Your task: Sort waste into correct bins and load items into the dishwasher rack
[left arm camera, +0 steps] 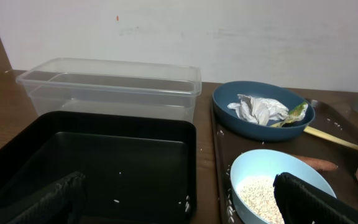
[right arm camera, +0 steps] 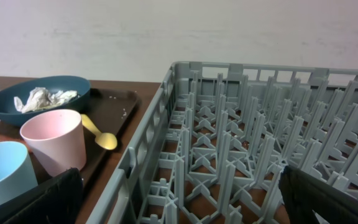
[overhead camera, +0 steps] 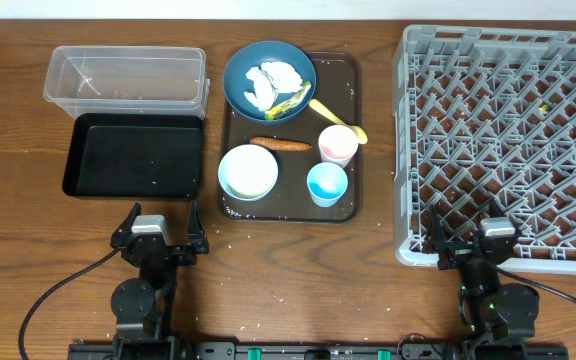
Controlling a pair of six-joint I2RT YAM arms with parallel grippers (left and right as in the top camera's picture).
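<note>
gaping left hand [overhead camera: 160, 218]: sitting at 7 o'clock of the tabletop [overhead camera: 18, 230] in the overhead view, jaws spreading wide, gripping nothing.
right hand [overhead camera: 465, 225]: sitting at 5 o'clock, jaws also spreading wide, gripping nothing, hanging over the near rim of the grey rack [overhead camera: 404, 150].
black tray [overhead camera: 133, 155]: lying just at 12 o'clock of the left hand, carrying only a few white specks.
clear tub [overhead camera: 128, 98]: standing just beyond the black tray, at 10 o'clock of the tabletop, long sides running side by side.
brown serving tray [overhead camera: 293, 195]: lying at mid-tabletop, between the black tray and the grey rack.
dark blue plate [overhead camera: 236, 75]: sitting at 11 o'clock on the serving tray, carrying the crumpled white paper [overhead camera: 268, 80] and the yellow-green scrap [overhead camera: 290, 100].
orange stick [overhead camera: 280, 143]: lying crosswise at the serving tray's centre, just beyond the bowl.
light blue bowl [overhead camera: 224, 172]: standing at 7 o'clock on the serving tray, holding rice grains [left arm camera: 260, 193].
small blue cup [overhead camera: 327, 184]: standing upright at 5 o'clock on the serving tray.
pink cup [overhead camera: 337, 145]: standing upright at 3 o'clock, just beyond the blue cup.
yellow spoon [overhead camera: 336, 118]: lying at 2 o'clock, running from the plate's edge past the pink cup.
grey rack: filling the 3 o'clock side of the tabletop, holding none of the dishes.
</note>
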